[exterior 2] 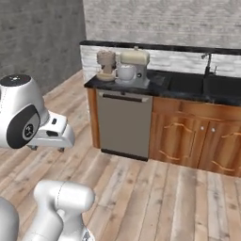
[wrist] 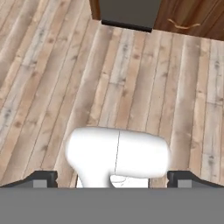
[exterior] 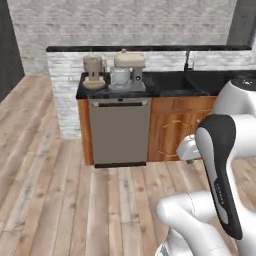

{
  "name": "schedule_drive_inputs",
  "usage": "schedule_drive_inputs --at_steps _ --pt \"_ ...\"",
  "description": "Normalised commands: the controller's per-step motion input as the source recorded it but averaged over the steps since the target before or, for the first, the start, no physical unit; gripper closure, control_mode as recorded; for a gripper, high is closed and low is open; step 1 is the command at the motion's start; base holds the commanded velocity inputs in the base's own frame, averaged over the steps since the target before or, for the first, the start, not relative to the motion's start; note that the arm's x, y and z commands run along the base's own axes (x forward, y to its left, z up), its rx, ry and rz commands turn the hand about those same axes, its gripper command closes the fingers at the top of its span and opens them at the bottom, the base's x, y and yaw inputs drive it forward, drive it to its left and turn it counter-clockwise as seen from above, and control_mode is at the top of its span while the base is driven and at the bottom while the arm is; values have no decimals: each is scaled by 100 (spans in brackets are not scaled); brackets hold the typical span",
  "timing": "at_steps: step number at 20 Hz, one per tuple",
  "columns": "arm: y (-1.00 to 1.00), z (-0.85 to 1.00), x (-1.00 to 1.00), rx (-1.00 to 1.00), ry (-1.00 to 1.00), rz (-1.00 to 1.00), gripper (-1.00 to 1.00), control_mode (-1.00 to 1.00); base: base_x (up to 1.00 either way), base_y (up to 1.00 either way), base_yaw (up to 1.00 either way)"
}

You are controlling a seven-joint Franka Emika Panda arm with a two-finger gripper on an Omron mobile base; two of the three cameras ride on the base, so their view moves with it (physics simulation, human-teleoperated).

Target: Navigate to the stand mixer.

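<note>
While arm folded, hand facing plank floor [wrist: 131, 78], jaws spread wide, empty; stand mixer [exterior: 128, 71] on counter [exterior: 165, 85] ahead.

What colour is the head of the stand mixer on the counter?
Cream-beige, on the stand mixer, clearest in the left base view.

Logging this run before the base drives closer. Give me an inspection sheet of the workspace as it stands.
Surface: dark countertop over wooden cabinets and a grey dishwasher.
Job's things: stand mixer upright at the counter's left end, some way ahead across bare floor.
Clutter: coffee machine just left of the mixer.
End effector: fingertips wide apart, holding nothing, facing the floor.
Cables: nothing seen.
Surroundings: plank floor, pale brick walls, sink with faucet.
</note>
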Motion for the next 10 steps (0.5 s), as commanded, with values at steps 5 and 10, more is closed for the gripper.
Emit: schedule_drive_inputs --at_steps 5,10 --pt "0 0 0 0 0 0 -100 100 93 53 -52" --pt "0 0 0 0 0 0 -100 100 99 28 -37"
